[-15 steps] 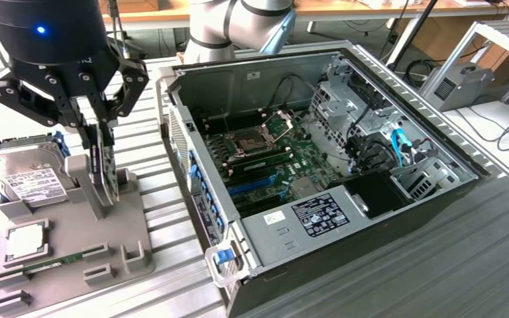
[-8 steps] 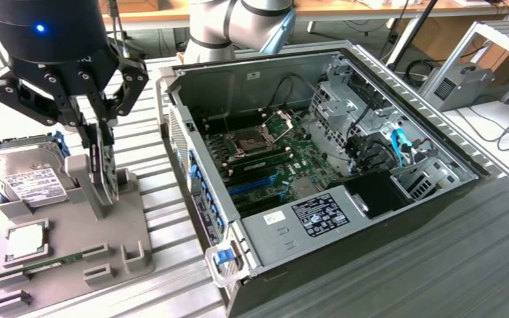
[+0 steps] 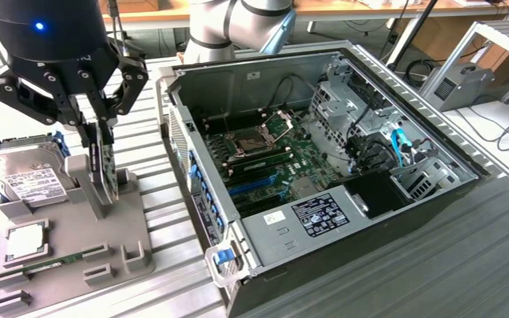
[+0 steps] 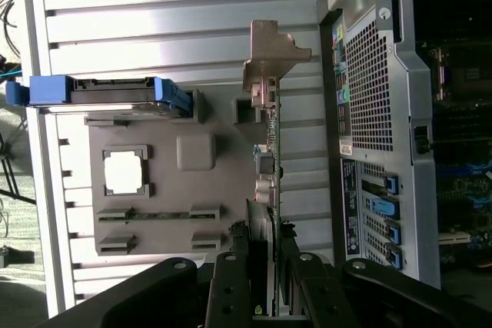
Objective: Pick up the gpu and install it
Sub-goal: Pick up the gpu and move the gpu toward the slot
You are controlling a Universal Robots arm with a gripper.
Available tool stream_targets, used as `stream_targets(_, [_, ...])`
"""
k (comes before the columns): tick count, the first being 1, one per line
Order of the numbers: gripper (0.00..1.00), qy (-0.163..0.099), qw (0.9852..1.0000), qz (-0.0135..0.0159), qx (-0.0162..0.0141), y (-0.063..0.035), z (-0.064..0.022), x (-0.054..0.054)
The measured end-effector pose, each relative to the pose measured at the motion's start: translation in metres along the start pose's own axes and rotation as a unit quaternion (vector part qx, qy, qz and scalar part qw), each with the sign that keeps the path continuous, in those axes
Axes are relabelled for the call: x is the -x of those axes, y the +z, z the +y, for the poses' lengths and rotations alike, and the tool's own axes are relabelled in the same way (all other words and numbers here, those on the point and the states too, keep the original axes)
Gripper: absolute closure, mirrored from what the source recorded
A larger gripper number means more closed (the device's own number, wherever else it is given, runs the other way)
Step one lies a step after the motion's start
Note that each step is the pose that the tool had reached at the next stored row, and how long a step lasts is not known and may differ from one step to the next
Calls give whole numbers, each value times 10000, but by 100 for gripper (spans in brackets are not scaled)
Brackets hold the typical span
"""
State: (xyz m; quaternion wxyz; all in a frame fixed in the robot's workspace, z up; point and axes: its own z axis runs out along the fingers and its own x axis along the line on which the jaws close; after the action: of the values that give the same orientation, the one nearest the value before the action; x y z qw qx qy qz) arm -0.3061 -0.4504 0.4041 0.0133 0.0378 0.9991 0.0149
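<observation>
Hard drive: the exterior view's left, on the gray holder.
Gpu: upright, edge-on, at the holder's side nearer the case.
Fingers: narrow, clamped on the gpu's upper edge.
Computer case: open, on the table, right of the holder.

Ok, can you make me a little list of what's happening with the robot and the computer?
fingers: closed on the gpu
gpu: standing on edge in the grey holder
hard drive: in the holder too
computer case: open, beside the holder
gpu installed: not yet
</observation>
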Motion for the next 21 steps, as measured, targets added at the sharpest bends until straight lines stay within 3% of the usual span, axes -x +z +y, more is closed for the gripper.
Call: stream_targets(21, [74,0,10000,0,0,-38,1,1])
